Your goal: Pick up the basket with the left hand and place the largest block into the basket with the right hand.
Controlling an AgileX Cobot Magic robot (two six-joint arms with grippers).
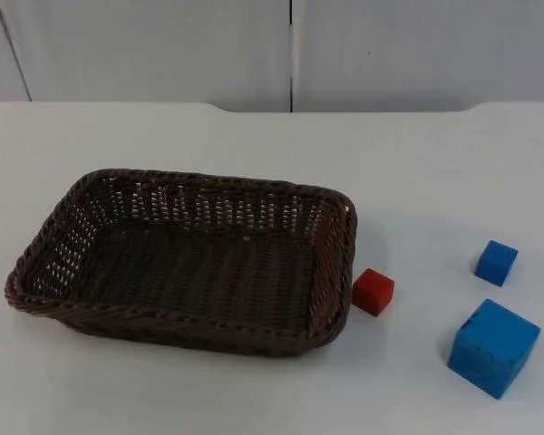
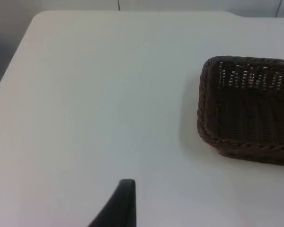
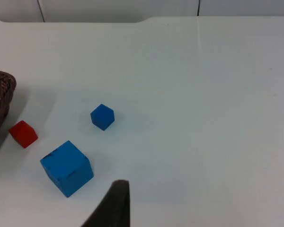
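We judge nothing is begun: the brown wicker basket (image 1: 186, 263) lies empty at the top view's lower left on the white worktop (image 1: 417, 163), the large blue block (image 1: 493, 347) at lower right beside a small blue block (image 1: 496, 263) and a red block (image 1: 373, 292). Whether the left pincer (image 2: 120, 203) and right pincer (image 3: 114, 203) are apart, we cannot tell. Next, the left must reach the basket's rim. We read no writing.
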